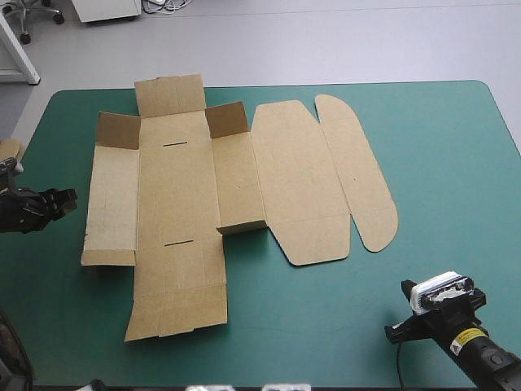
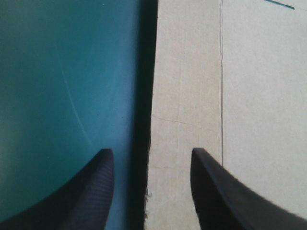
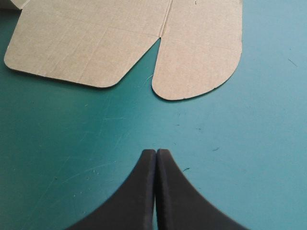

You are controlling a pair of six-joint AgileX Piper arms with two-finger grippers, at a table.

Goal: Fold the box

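Note:
The brown box point(image 1: 175, 204) lies as a cut sheet on the left half of the teal-green cover, mostly flat. Two small corner flaps point(image 1: 226, 120) stand raised at its far end, and its rounded lid panels point(image 1: 358, 179) spread to the right. My left gripper point(image 1: 67, 198) is open at the sheet's left edge. In the left wrist view the left gripper point(image 2: 151, 150) straddles the box point(image 2: 249, 96) edge, one finger over the cover and one over the board. My right gripper point(image 1: 407, 287) sits near the front right, shut point(image 3: 156, 151) and empty, short of the box's rounded flaps point(image 3: 196, 67).
A bit of more brown board point(image 1: 10, 149) shows at the table's left edge. The bare teal-green cover point(image 1: 440, 163) stretches along the right side and along the front between the box and the right gripper.

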